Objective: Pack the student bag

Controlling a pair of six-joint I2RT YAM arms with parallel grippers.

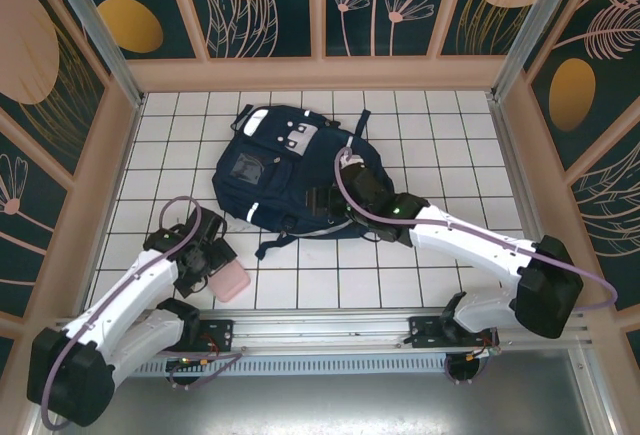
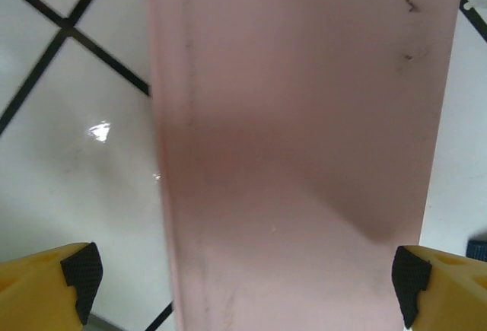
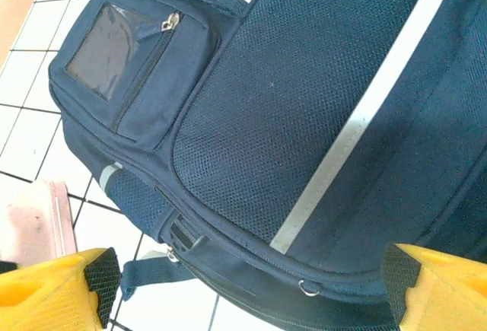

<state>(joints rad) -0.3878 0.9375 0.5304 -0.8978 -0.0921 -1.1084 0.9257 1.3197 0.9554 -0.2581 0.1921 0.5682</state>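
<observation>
We note the student bag, a large navy blue fabric backpack with white reflective stripes (image 1: 290, 170), lying flat and front up on the white tiled desk (image 1: 420, 135). The right end effector (image 3: 247, 285) hovers over the backpack's mesh front panel, jaws spread wide, holding nothing. The left end effector (image 2: 243, 285) is off the backpack's near-left corner, jaws fully spread either side of a flat pink rectangular item (image 2: 304, 148); we see no clamp on it.

Handling, our judgement: the cloth is soft and limp and should sag and fold when lifted, bulky rather than heavy if empty. Mesh and flat panels give poor purchase. Better holds:
- the carry loop (image 1: 247, 115) at the backpack's far end
- the dark webbing strap (image 3: 148, 276) at its near edge
- the metal zip pull (image 3: 171, 20), for opening

Unclear: we cannot find the main compartment's opening, nor tell whether it is zipped. The pink item is blurred at close range; book or case, we cannot say. The right arm covers part of the backpack's right side.
</observation>
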